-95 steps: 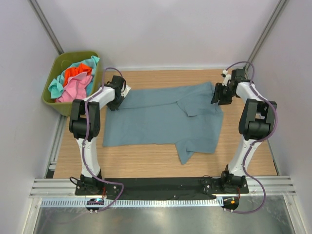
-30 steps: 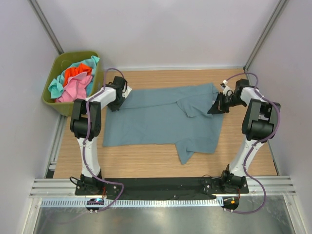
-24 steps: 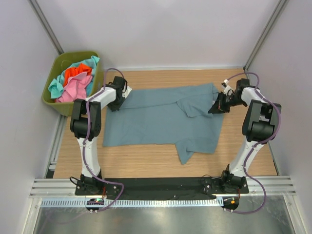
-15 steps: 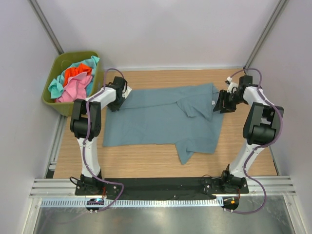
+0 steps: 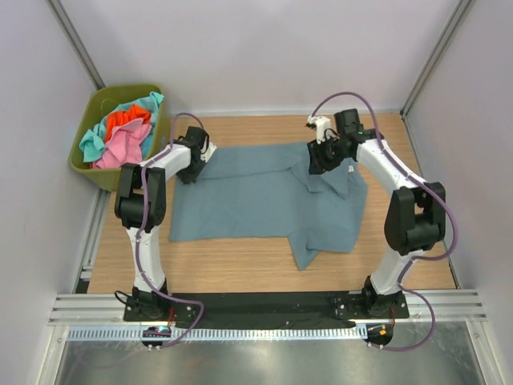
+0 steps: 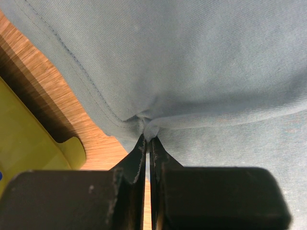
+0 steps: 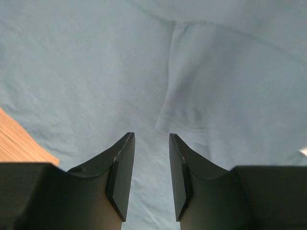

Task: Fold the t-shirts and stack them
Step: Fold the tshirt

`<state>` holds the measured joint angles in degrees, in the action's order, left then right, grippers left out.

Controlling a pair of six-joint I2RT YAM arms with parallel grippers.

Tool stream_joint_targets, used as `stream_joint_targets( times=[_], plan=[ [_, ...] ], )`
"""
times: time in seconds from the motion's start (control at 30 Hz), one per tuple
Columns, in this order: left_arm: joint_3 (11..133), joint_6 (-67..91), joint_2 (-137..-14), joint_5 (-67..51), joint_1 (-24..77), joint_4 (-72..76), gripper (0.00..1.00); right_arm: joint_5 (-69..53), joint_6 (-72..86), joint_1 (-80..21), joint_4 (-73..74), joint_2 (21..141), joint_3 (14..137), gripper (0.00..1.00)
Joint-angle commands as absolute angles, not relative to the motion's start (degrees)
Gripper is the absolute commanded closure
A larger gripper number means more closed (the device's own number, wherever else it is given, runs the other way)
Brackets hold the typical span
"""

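Observation:
A slate-blue t-shirt [image 5: 256, 196] lies spread flat on the wooden table, one sleeve folded over near its top right. My left gripper [image 5: 196, 164] is at the shirt's top left corner, shut on a pinch of the hem [image 6: 149, 128]. My right gripper [image 5: 315, 165] hovers open over the shirt by the folded sleeve [image 7: 192, 96], nothing between its fingers [image 7: 122, 167]. Pink [image 5: 120, 149], orange-red [image 5: 128, 120] and turquoise [image 5: 150, 102] t-shirts lie crumpled in the bin.
The olive-green bin [image 5: 127, 87] stands off the table's back left corner, close beside my left gripper; its edge [image 6: 29, 148] shows in the left wrist view. Bare wood [image 5: 240, 265] runs along the front and right of the shirt. Walls enclose the table.
My right gripper was shut at the shirt's top right corner, has let go and opened, and has swung left over the folded sleeve. The left gripper keeps its hold and has not moved.

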<state>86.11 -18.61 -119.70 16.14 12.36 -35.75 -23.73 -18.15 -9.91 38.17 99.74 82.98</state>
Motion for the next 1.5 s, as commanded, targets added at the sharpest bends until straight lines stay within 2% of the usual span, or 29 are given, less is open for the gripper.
stream_joint_targets(
  times=[0.0, 0.37, 0.77, 1.1, 1.2, 1.23, 1.33, 1.4, 1.47],
  plan=[
    [87.19, -18.9, -117.51, 16.52, 12.66, -34.98, 1.0, -23.64, -19.51, -10.54, 40.78, 105.2, 84.02, 0.6],
    [87.28, -18.55, -117.95, 16.35, 12.66, -34.98, 1.0, -21.27, -20.57, -11.86, 42.63, 113.55, 90.35, 0.62],
    [87.98, -18.46, -118.92, 16.52, 12.57, -34.98, 1.0, -20.74, -20.83, -13.88, 43.59, 114.79, 88.86, 0.63],
    [88.24, -18.19, -119.09, 16.35, 12.66, -34.98, 1.0, -14.25, -20.3, -14.94, 42.54, 116.28, 87.63, 0.63],
    [88.33, -18.19, -119.09, 16.35, 12.66, -34.98, 1.0, -12.4, -20.22, -15.21, 42.36, 116.98, 87.63, 0.69],
    [88.33, -18.19, -119.09, 16.43, 12.66, -34.98, 1.0, -12.13, -20.3, -15.38, 42.36, 117.07, 87.71, 0.79],
    [88.24, -18.28, -119.0, 16.52, 12.66, -34.98, 1.0, -12.74, -20.3, -15.38, 42.89, 116.55, 88.24, 0.94],
    [88.16, -18.28, -118.92, 16.52, 12.66, -34.98, 1.0, -15.28, -20.3, -15.38, 44.02, 115.93, 89.21, 0.99],
    [88.15, -18.28, -119.0, 16.52, 12.66, -34.98, 1.0, -17.04, -20.04, -15.47, 44.56, 115.14, 89.99, 0.99]
  ],
)
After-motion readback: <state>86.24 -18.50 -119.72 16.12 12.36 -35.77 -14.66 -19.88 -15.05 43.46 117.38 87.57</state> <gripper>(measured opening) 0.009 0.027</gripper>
